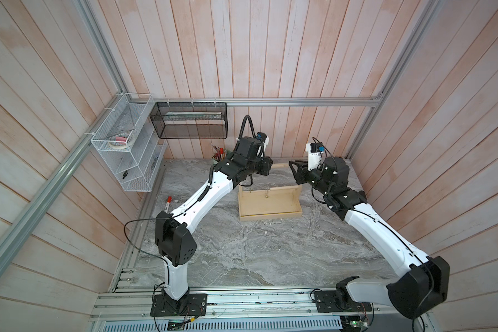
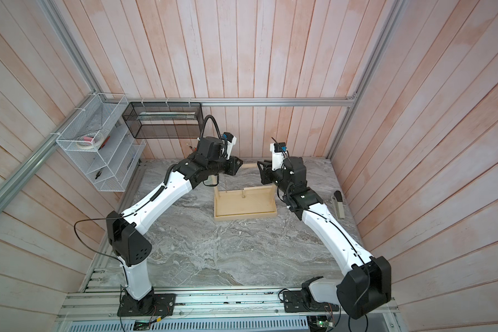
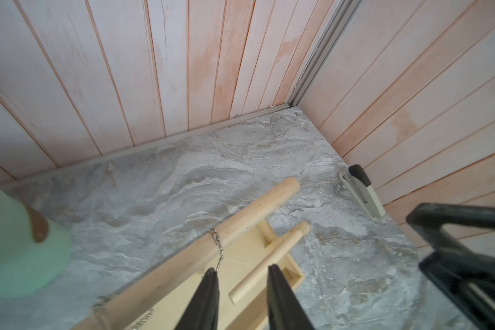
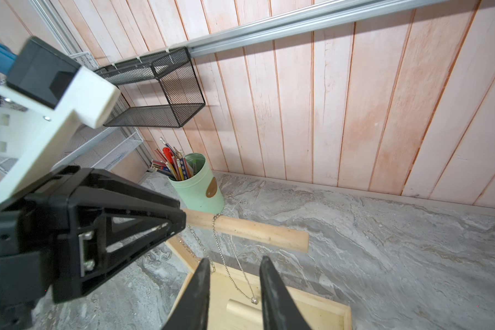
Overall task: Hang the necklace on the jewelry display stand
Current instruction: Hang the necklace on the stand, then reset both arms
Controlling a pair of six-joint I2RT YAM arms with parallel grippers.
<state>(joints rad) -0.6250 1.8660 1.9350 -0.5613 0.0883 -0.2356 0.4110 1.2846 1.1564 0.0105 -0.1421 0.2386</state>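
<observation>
While both arms are reaching over the far part of the marbled table (image 1: 242, 253), the necklace (image 3: 216, 243) is hanging from the long top bar of the jewelry display stand (image 3: 240, 220). Its thin chain is looping over the bar, and a small pendant is dangling above the tray base. The stand is sitting near the back wall, between the two grippers.

The left gripper (image 3: 242, 270) is holding its jaws apart just beside the bar. The chain is running down close to one fingertip, and whether they are touching cannot be told. The right gripper (image 4: 235, 260) is facing it from the bar's free end, jaws likewise apart and clamping nothing.

A mint-green pen cup (image 4: 197, 185) is standing behind the stand's post end. A stapler (image 3: 360, 191) is lying by the right wall.
</observation>
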